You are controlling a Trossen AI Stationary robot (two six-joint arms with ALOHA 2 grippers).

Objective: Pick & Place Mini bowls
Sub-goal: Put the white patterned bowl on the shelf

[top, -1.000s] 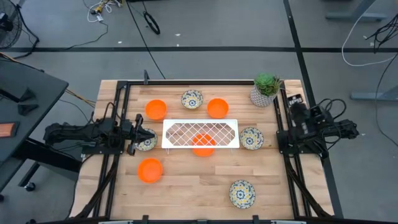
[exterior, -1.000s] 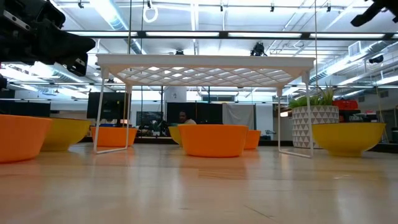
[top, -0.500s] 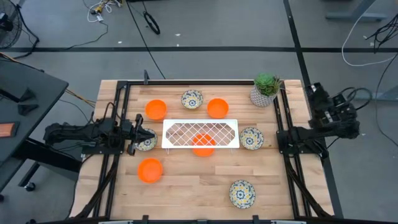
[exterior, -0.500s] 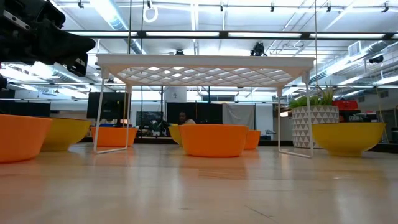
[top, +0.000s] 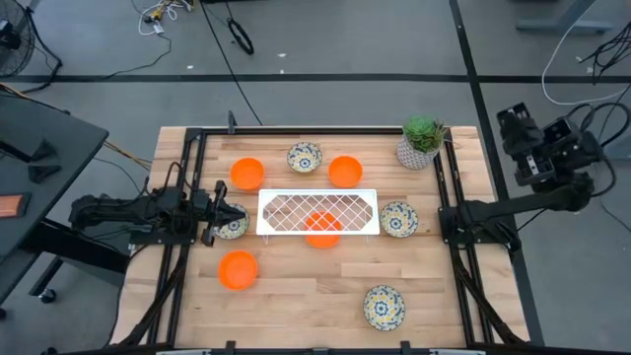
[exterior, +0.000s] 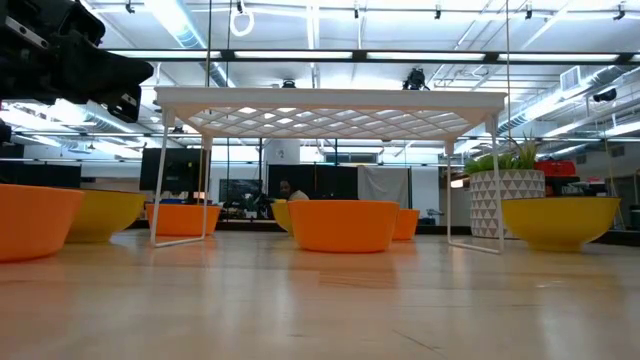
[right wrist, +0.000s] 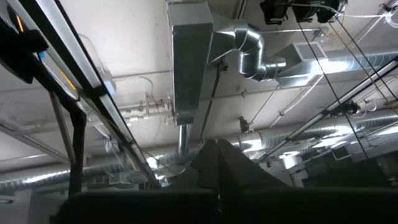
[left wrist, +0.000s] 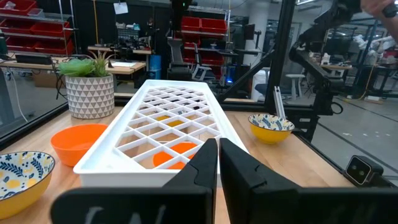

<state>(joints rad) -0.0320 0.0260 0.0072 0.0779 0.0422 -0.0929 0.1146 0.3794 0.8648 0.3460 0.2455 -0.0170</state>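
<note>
- Left pincer: fingers closed, well above the light wooden desk, tips high over a floral-patterned white mini bowl by the white lattice wire rack
- Mini bowls near edge: plain orange bowl, floral bowl
- Under the rack: orange bowl; beside it, floral bowl
- Far row: orange bowl, floral bowl, orange bowl, potted green plant
- Right pincer: fingers closed, empty, raised off the desk's right side
</note>
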